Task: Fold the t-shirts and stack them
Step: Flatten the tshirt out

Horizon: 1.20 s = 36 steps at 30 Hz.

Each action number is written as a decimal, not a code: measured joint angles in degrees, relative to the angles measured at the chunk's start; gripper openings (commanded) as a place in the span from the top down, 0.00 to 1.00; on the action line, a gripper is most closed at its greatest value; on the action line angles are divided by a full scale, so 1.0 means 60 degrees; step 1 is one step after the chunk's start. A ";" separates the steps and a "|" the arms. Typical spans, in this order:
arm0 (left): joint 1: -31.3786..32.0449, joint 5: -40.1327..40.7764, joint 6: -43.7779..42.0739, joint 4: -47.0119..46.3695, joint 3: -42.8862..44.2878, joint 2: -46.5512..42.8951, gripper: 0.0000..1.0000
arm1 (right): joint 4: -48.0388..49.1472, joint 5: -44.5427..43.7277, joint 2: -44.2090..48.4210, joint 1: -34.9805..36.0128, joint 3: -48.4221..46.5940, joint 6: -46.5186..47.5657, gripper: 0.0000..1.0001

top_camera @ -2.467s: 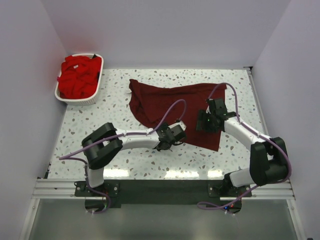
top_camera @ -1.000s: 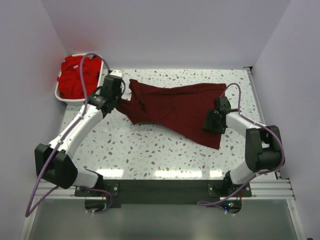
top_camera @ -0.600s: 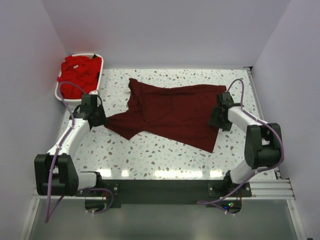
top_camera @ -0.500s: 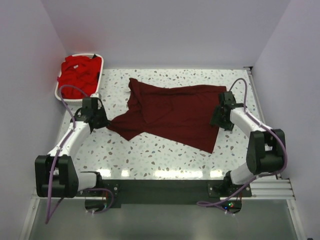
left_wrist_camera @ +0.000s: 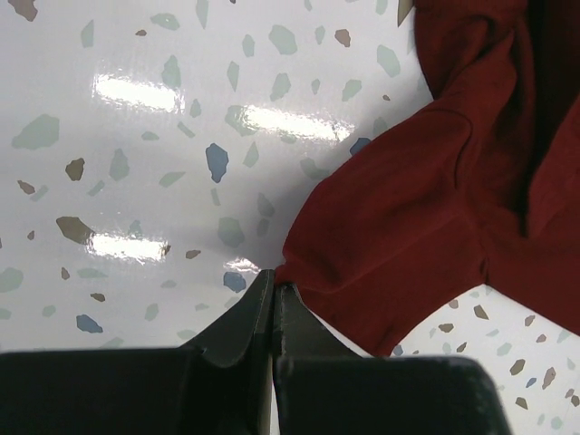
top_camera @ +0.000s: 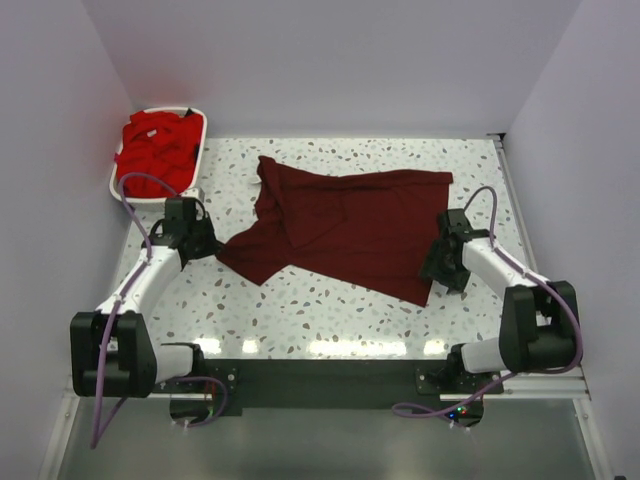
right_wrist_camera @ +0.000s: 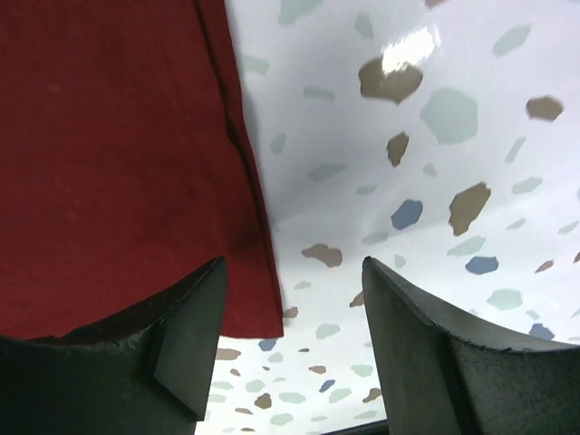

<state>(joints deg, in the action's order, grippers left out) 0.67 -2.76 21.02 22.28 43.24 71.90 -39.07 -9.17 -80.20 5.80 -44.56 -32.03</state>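
Shirt: maroon shirt (top_camera: 340,225) spread on the table (top_camera: 320,300), rumpled and folded over itself along its left side.
Left gripper: left gripper (top_camera: 205,245) at the maroon shirt's left tip, fingers (left_wrist_camera: 245,317) pressed together on that tip of cloth (left_wrist_camera: 435,208).
Right gripper: right gripper (top_camera: 442,266) at the maroon shirt's right edge near its near-right corner, fingers spread wide, one finger (right_wrist_camera: 195,317) over the cloth (right_wrist_camera: 109,154), the other over bare table; grasping nothing.
Other shirts: red shirts (top_camera: 155,150) heaped in the basket (top_camera: 117,188), beyond the maroon shirt's far-left corner and apart from it.
Change since 0.5 s ago: right gripper has moved along the right edge toward the near corner; left gripper and the shirt's left tip are almost where they were.
Hard to see: from above, both sets of fingers are hidden under the wrists. Left wrist view cuts off most of the shirt. Collar and sleeves cannot be made out in the rumpled left part.
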 measured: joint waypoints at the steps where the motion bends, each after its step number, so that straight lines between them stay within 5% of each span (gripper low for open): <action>1: 0.0000 0.0000 0.0000 -0.0015 0.0000 -0.0011 1.00 | -0.0062 0.0004 0.0040 0.0055 0.0084 -0.0080 0.36; 12: 0.0000 0.0040 0.0000 -0.0066 0.0000 -0.0120 1.00 | -0.0168 -0.0055 0.0331 0.1821 0.0423 -0.1304 0.39; 21: 0.0000 0.0036 0.0000 -0.0066 0.0000 -0.0186 1.00 | -0.0058 -0.0015 0.0280 0.1909 0.0805 -0.1781 0.44; 27: 0.0000 0.0040 0.0000 -0.0066 0.0000 -0.0186 1.00 | 0.0171 0.0153 0.0310 0.1909 0.0922 -0.1865 0.59; 34: -0.0004 0.0073 0.0080 -0.0084 0.0000 -0.0186 1.00 | 0.0605 0.0306 0.0641 0.1909 0.1213 -0.1974 1.00; 36: -0.0011 0.0040 0.0189 -0.0142 0.0007 -0.0168 1.00 | 0.0521 0.0273 0.0601 0.1909 0.1096 -0.1934 1.00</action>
<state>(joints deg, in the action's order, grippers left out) 0.60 -2.52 22.15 21.43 43.29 70.89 -35.94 -7.53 -76.60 17.26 -37.98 -43.64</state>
